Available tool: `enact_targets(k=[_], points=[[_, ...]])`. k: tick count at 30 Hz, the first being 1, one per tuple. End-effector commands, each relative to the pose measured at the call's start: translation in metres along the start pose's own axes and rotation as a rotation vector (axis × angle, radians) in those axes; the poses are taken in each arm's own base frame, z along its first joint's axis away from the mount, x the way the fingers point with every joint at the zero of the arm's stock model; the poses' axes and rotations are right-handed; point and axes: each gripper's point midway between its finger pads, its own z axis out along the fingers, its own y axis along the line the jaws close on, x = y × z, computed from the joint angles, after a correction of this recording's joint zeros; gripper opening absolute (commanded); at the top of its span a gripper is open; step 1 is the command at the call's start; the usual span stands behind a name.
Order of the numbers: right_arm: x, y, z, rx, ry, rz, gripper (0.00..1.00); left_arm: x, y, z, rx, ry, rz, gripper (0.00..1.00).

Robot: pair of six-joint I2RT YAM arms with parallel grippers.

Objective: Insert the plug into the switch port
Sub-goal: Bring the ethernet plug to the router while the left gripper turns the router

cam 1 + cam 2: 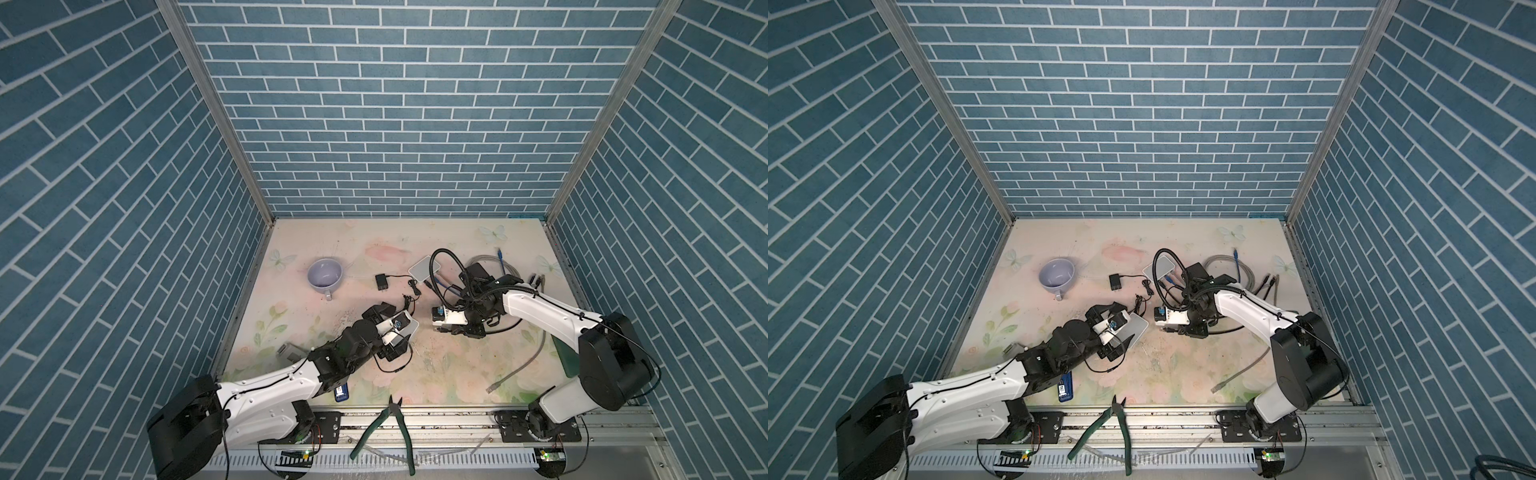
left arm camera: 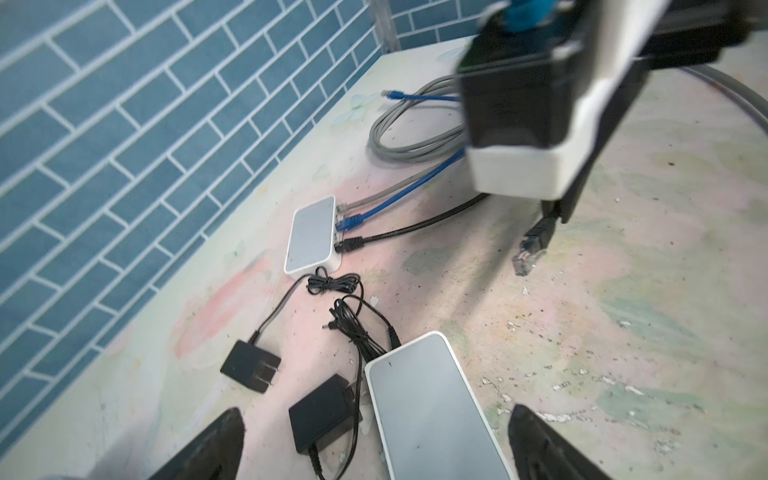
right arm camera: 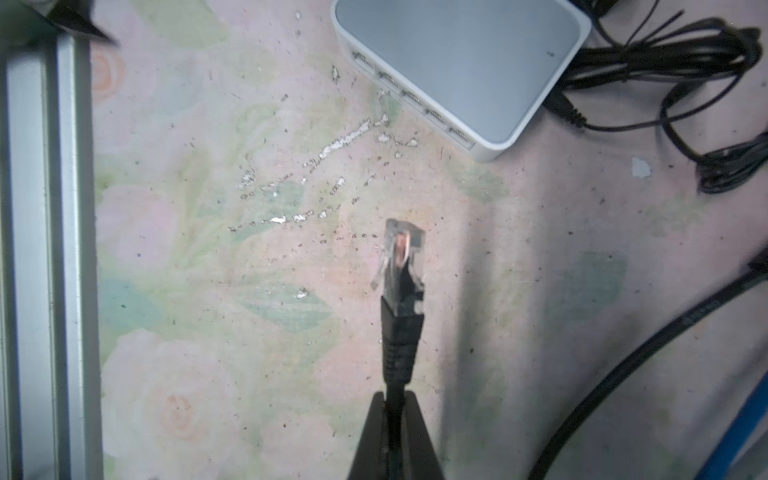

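A clear plug (image 3: 401, 257) with a black boot sticks out ahead of my right gripper (image 3: 395, 399), which is shut on the black cable just behind the boot. The plug hangs a little above the table, apart from the near white switch (image 3: 457, 54). That switch's row of empty ports (image 3: 411, 97) faces the plug's side. In the left wrist view the same switch (image 2: 428, 407) lies between the spread fingers of my open left gripper (image 2: 376, 411), untouched, and the plug (image 2: 530, 249) shows beyond it. In a top view the switch (image 1: 411, 328) and right gripper (image 1: 444, 330) are mid-table.
A second switch (image 2: 311, 232) at the back has blue, grey and black cables plugged in. Two black adapters (image 2: 249, 365) with thin wires lie beside the near switch. A lilac mug (image 1: 325, 274), a loose grey cable (image 1: 519, 365) and green pliers (image 1: 390, 428) on the front rail are also there.
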Motion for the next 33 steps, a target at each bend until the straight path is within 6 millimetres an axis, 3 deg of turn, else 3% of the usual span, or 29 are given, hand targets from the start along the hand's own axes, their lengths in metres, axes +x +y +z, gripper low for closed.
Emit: enact_targets(k=[1,9,15,24,26,30,33], points=[[-0.015,0.006,-0.006,-0.071,-0.071,-0.002,0.0,-0.005,-0.018,-0.004,0.048,-0.078,0.236,1.0],[-0.023,0.004,-0.008,-0.094,-0.102,-0.029,0.0,-0.016,-0.036,0.001,0.111,-0.149,0.398,0.95],[-0.028,-0.004,-0.008,-0.076,-0.108,-0.024,0.0,-0.023,-0.049,0.018,0.174,-0.143,0.444,0.89],[-0.04,-0.009,-0.014,-0.055,-0.164,-0.008,0.0,-0.029,-0.054,0.045,0.172,-0.139,0.463,0.84],[-0.04,-0.008,-0.014,-0.062,-0.163,-0.005,0.0,-0.031,-0.055,0.047,0.167,-0.155,0.486,0.8],[-0.04,-0.007,-0.013,-0.079,-0.16,0.004,0.0,-0.03,-0.06,0.054,0.191,-0.151,0.523,0.6],[-0.04,-0.005,-0.013,-0.088,-0.164,0.007,0.0,-0.029,-0.064,0.06,0.208,-0.144,0.536,0.54]])
